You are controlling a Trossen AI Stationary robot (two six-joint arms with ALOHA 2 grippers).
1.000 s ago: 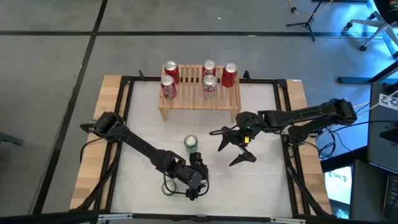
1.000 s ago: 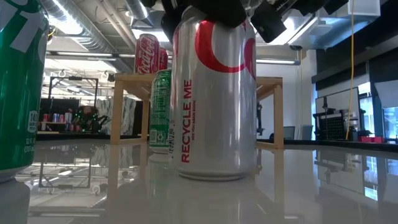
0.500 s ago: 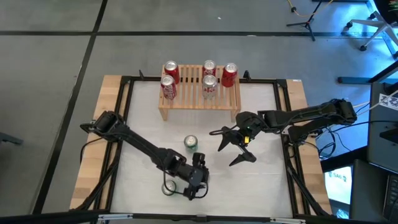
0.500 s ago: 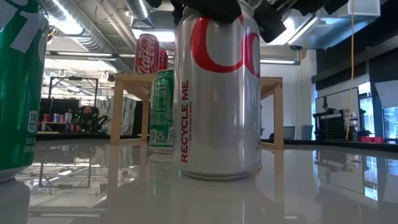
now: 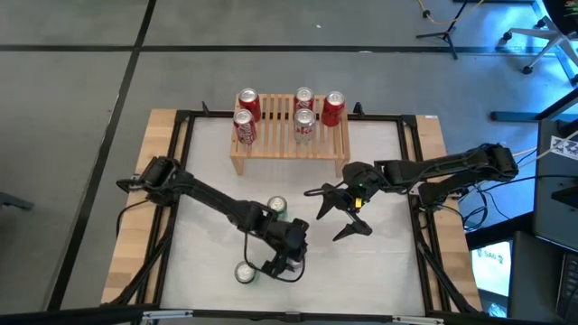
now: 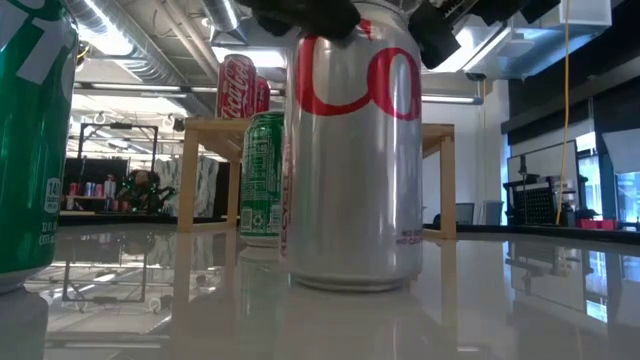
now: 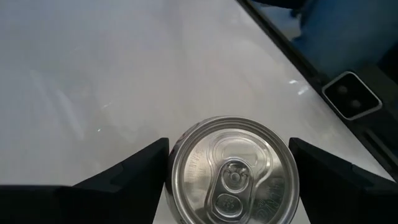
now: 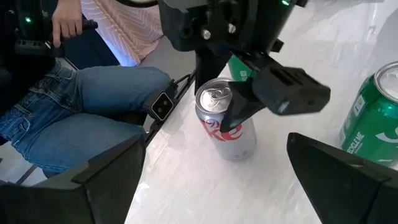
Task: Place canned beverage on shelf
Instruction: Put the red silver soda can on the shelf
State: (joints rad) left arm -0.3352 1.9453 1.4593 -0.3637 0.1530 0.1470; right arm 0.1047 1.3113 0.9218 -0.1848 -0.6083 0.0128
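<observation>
The left gripper [image 5: 287, 255] sits at the front middle of the desk [image 5: 379, 271], directly above the silver can [image 8: 227, 127], which stands upright with its long axis vertical. In the left wrist view its 2 jaws flank the can's top [image 7: 233, 168] on either side, close against it. The grip looks closed on the can, though its base seems to rest on the desk. The shelf [image 5: 289, 144] lies well apart, toward the back of the desk, but the coming move is to let go of the can where it stands.

The right gripper [image 5: 339, 212] hovers right of centre, jaws spread wide and holding nothing; it is farther from the silver can than the left.

Count: 5 cans on the shelf, 2 green cans on the desk [image 5: 276, 208] [image 5: 245, 272], 1 silver can, 1 shelf.
</observation>
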